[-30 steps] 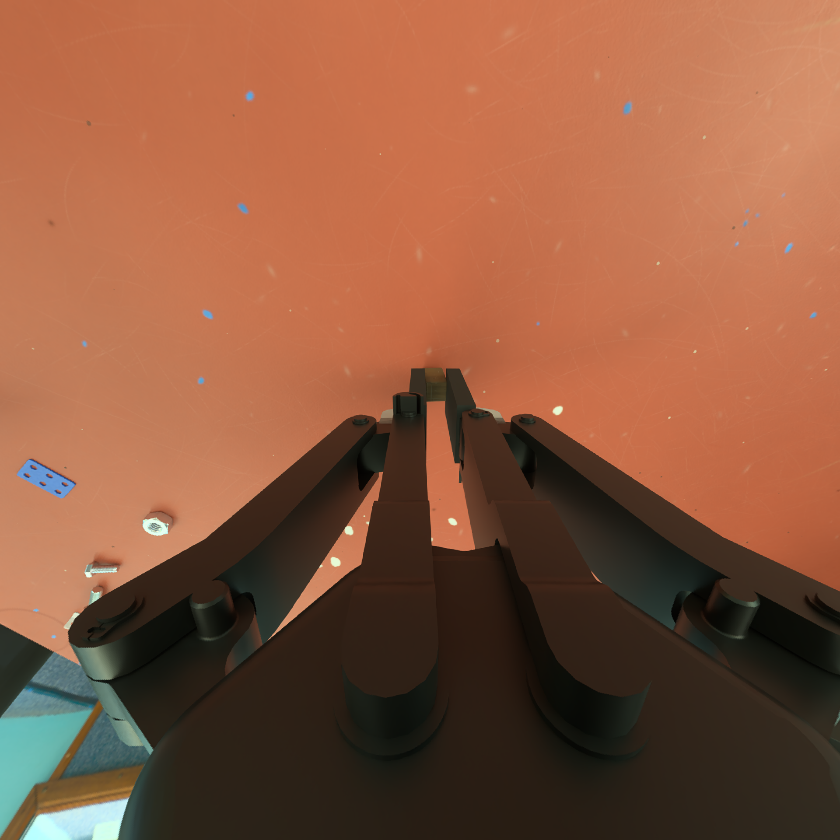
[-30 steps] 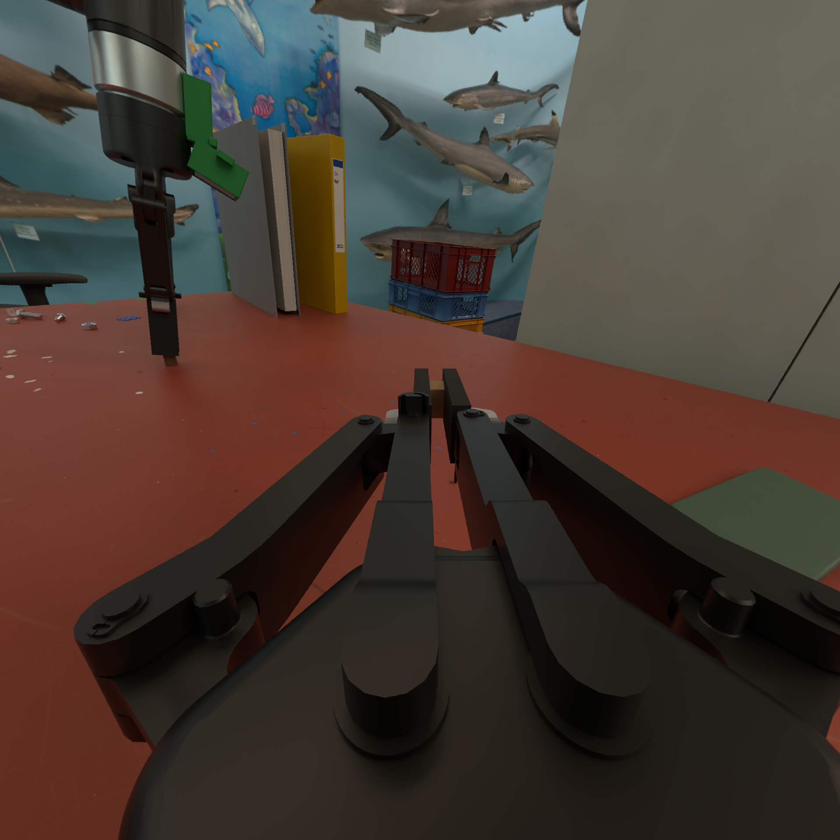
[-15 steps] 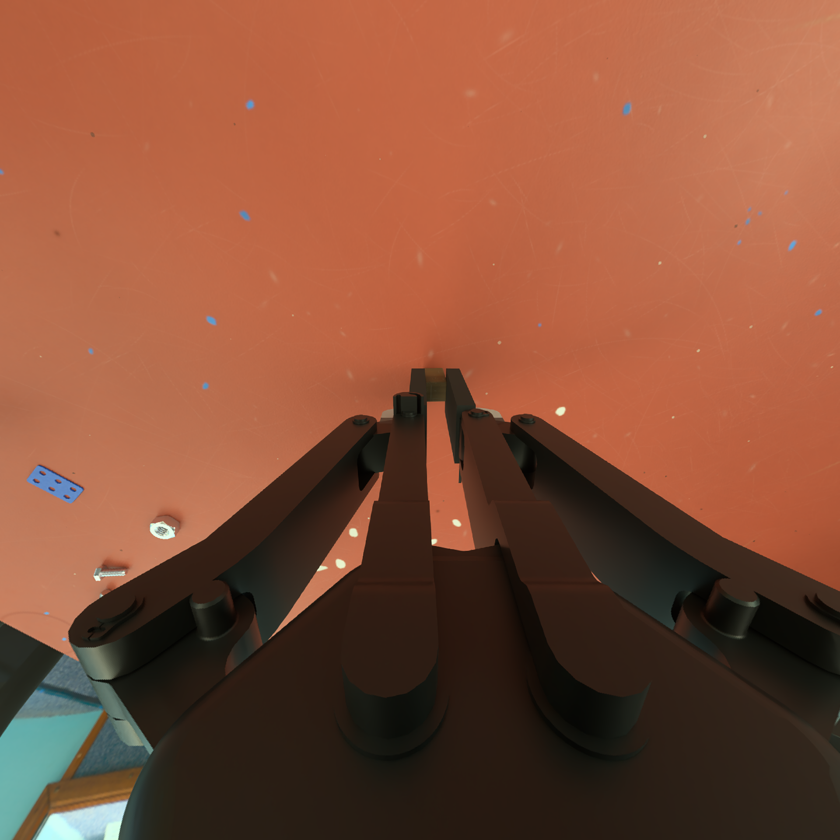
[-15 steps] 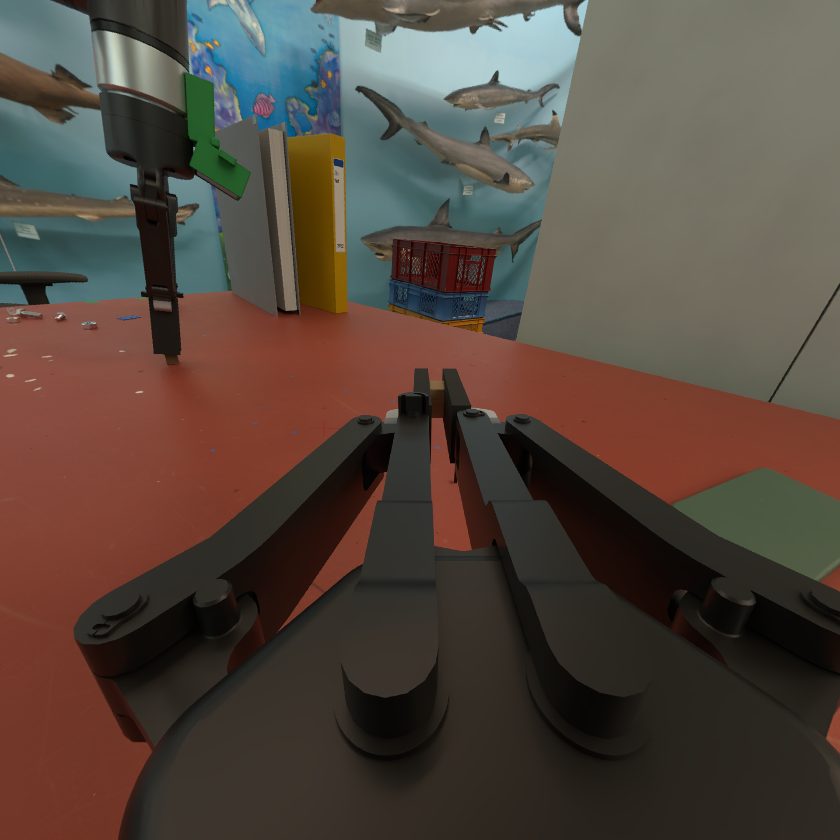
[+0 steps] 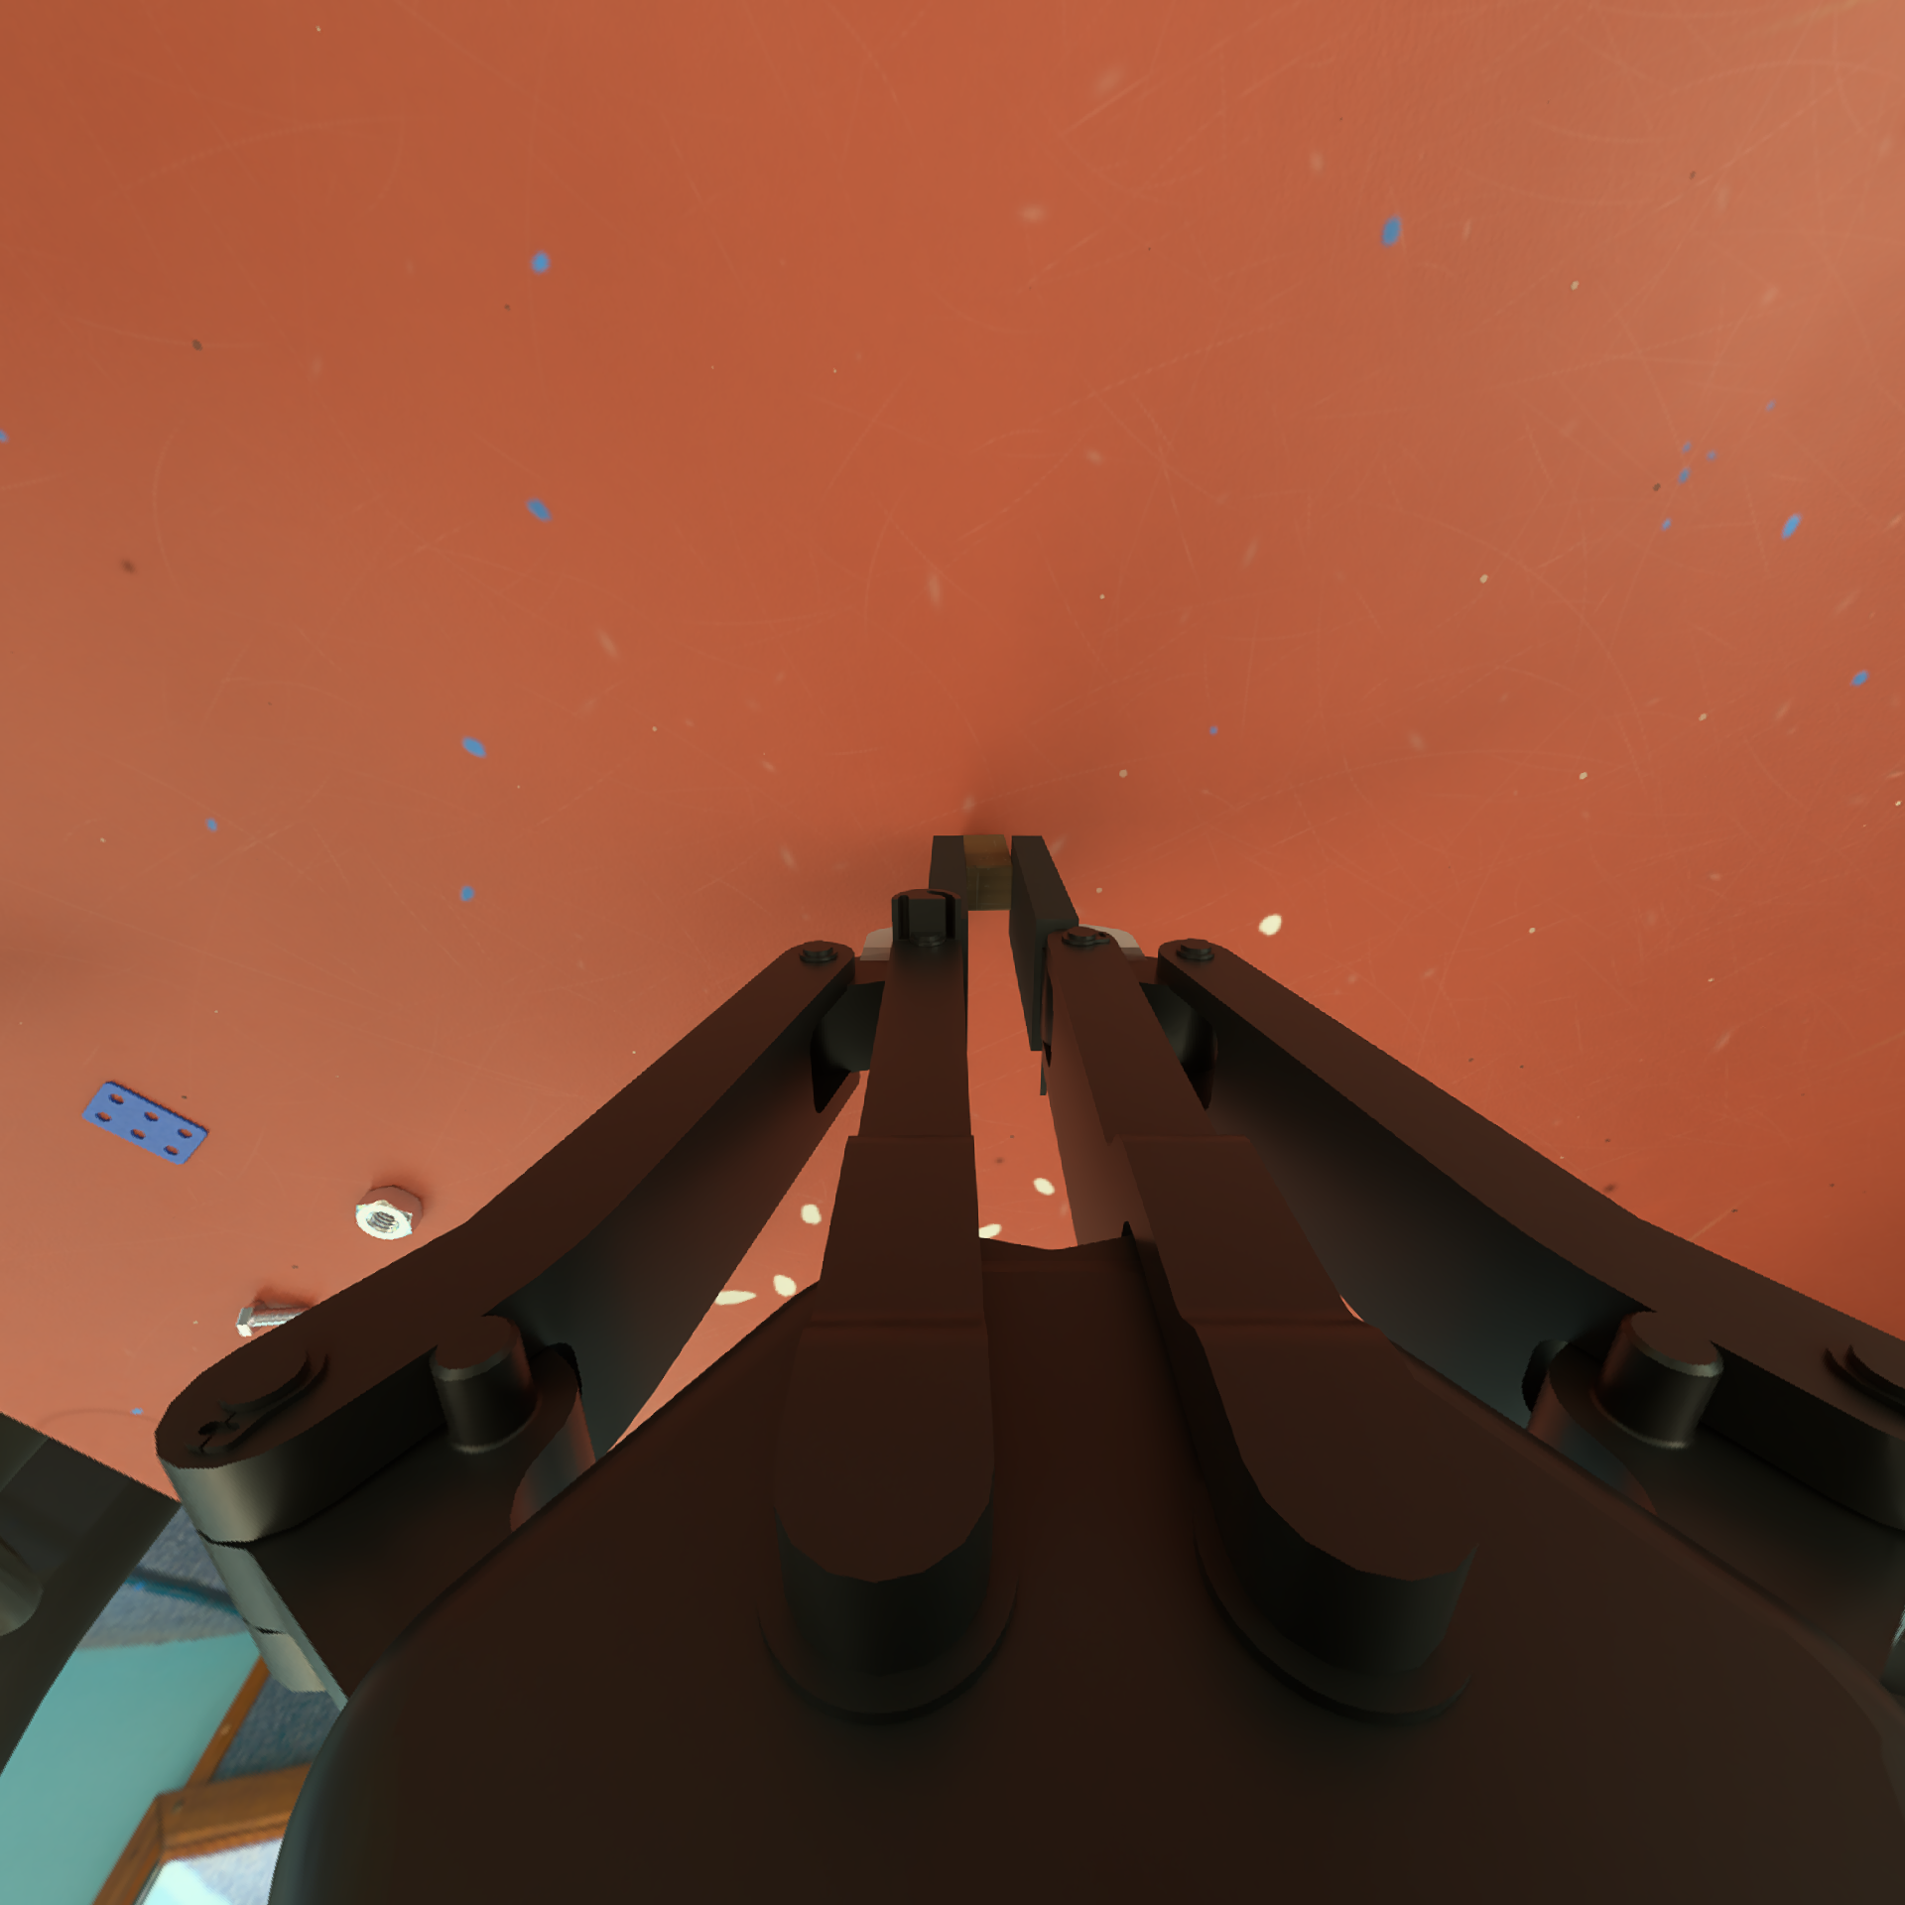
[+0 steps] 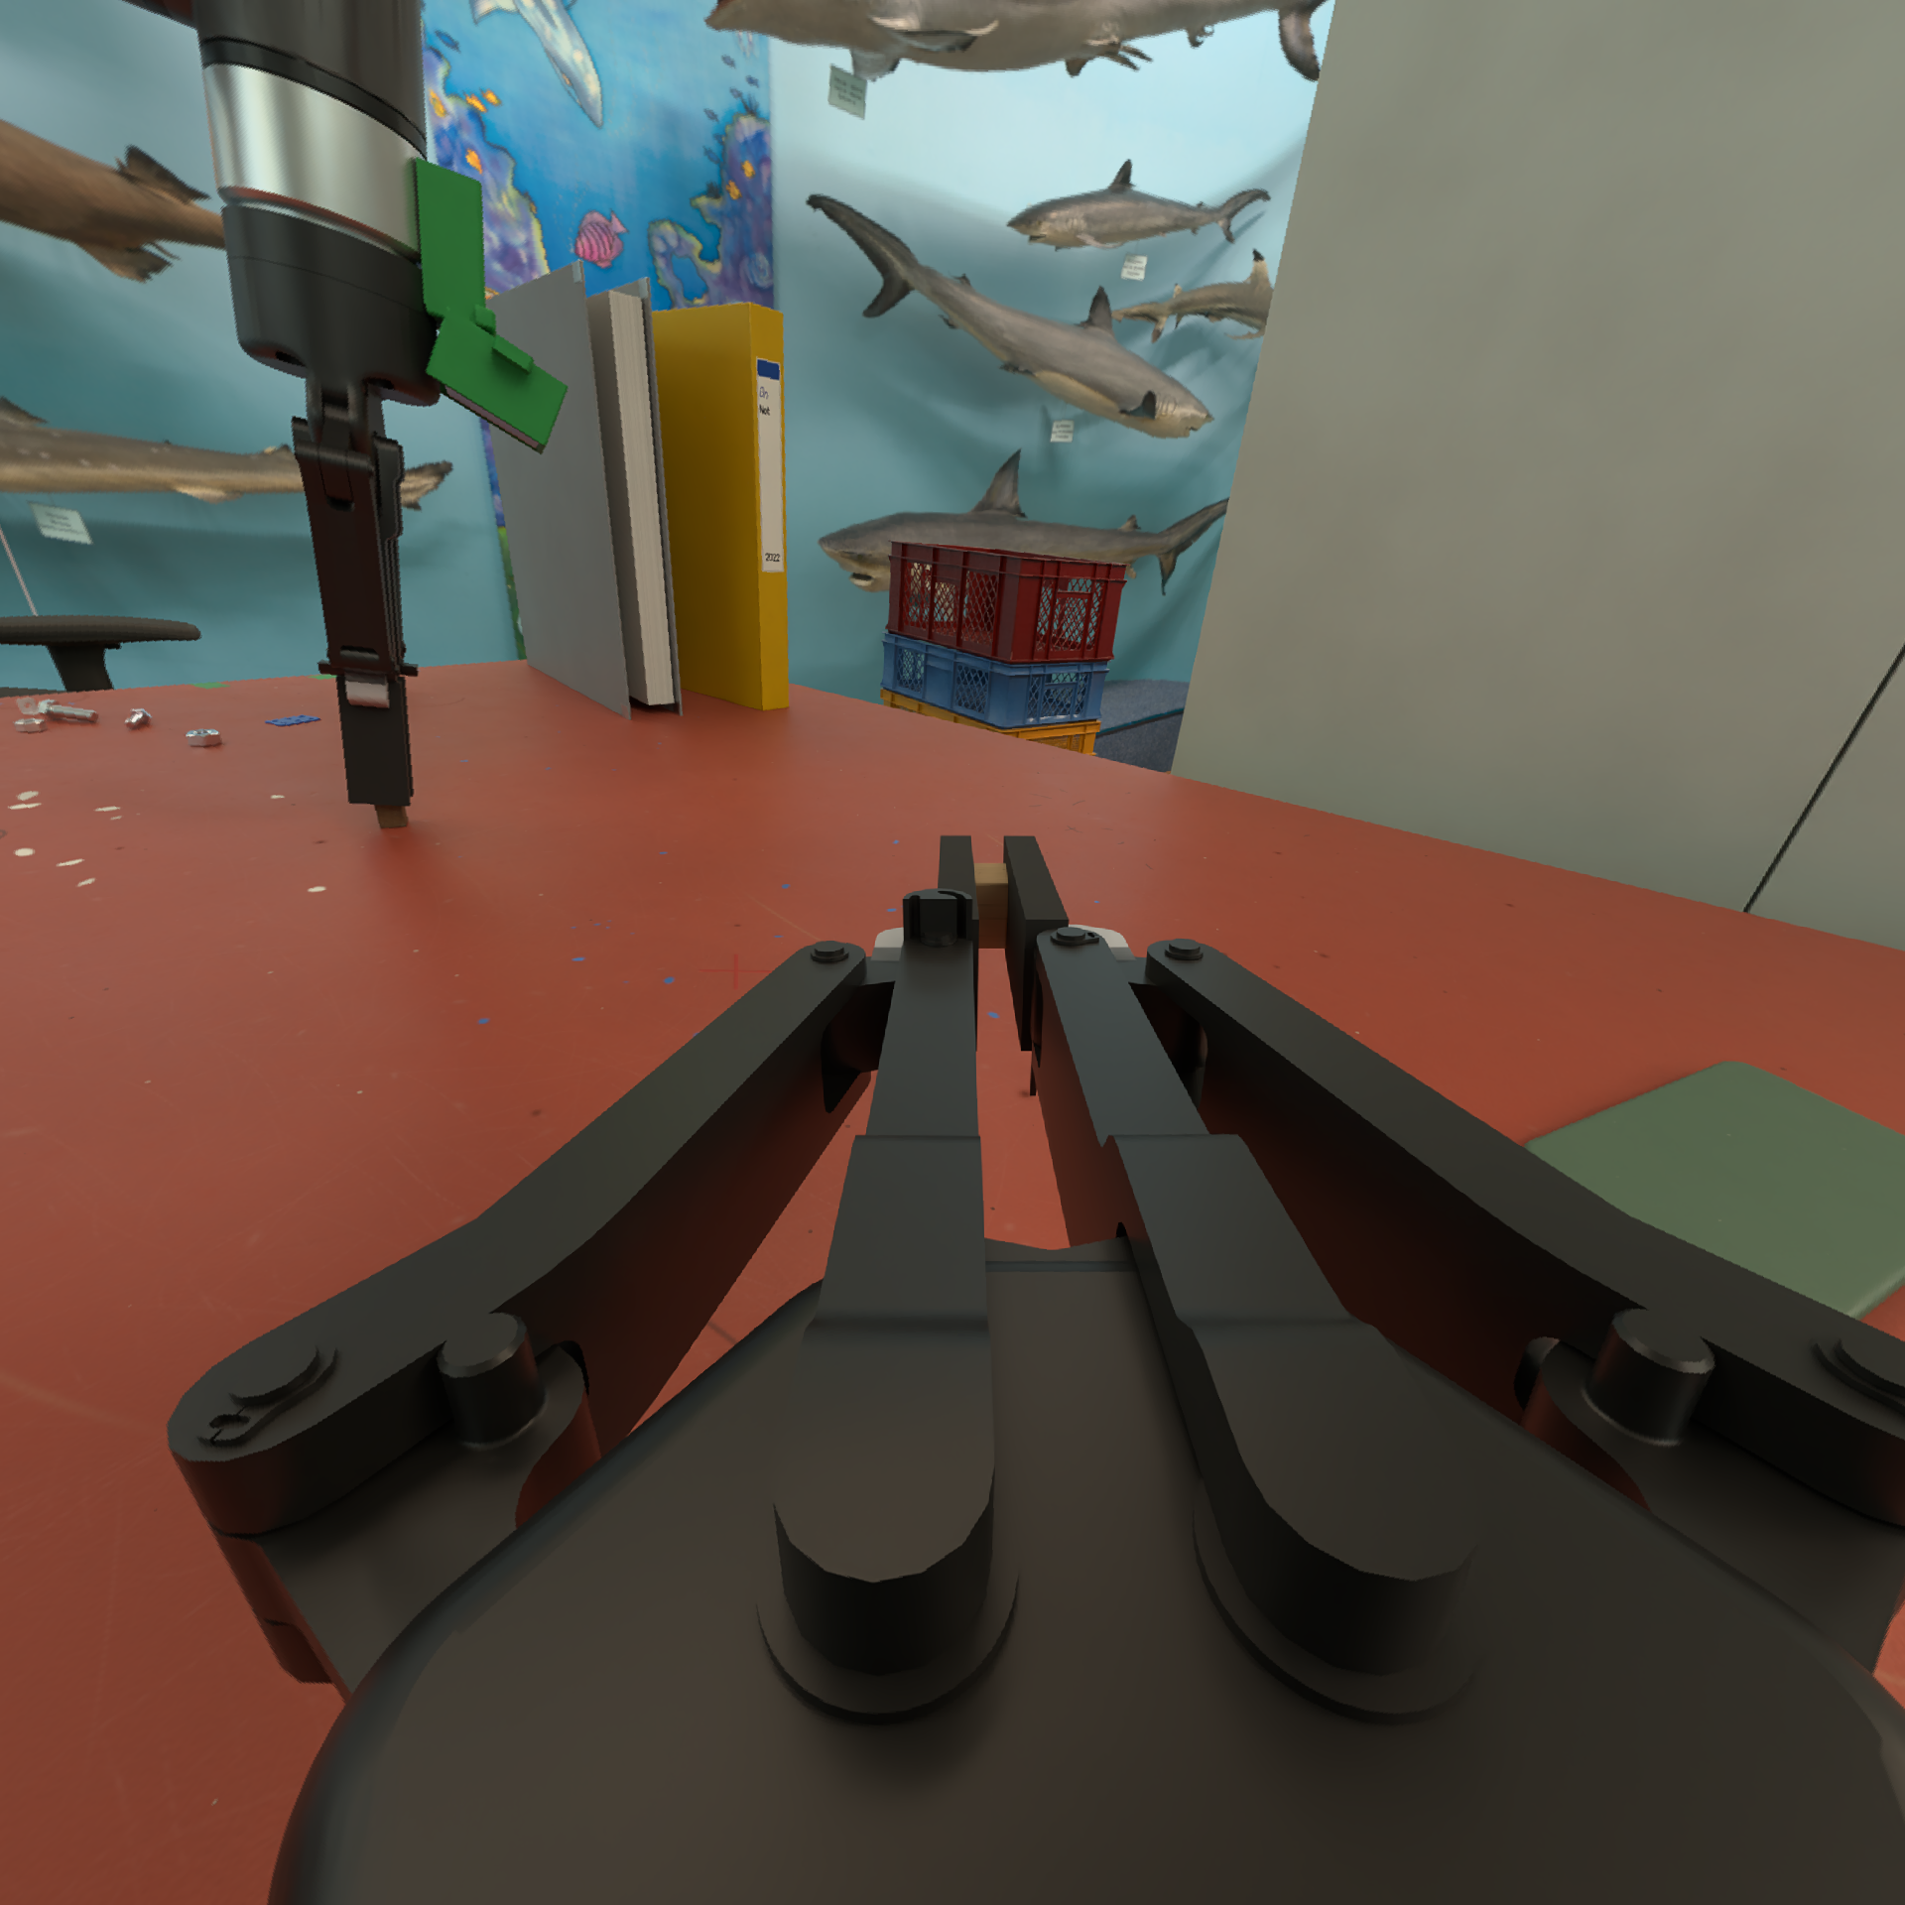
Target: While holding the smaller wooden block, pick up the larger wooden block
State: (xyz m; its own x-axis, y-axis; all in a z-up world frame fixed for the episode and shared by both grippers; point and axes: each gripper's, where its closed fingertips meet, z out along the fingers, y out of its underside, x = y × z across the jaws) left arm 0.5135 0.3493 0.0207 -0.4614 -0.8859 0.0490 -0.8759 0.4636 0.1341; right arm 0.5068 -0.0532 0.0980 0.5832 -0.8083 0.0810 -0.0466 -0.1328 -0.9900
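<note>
Your left gripper (image 5: 988,861) points straight down, fingers nearly closed on a small brown wooden block (image 5: 987,871) that touches or almost touches the red scratched table (image 5: 1031,412). Your right gripper (image 6: 990,876) grips a pale wooden block (image 6: 991,892) above the table. Which block is larger, I cannot tell. Both look gripped; next, I think, lift the left one straight up.

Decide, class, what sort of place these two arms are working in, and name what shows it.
Probably a workshop bench set up in an aquarium-themed or museum-like room: a scratched red table with loose nuts and bolts, shark models hanging on blue walls, and stacked plastic crates behind.
</note>
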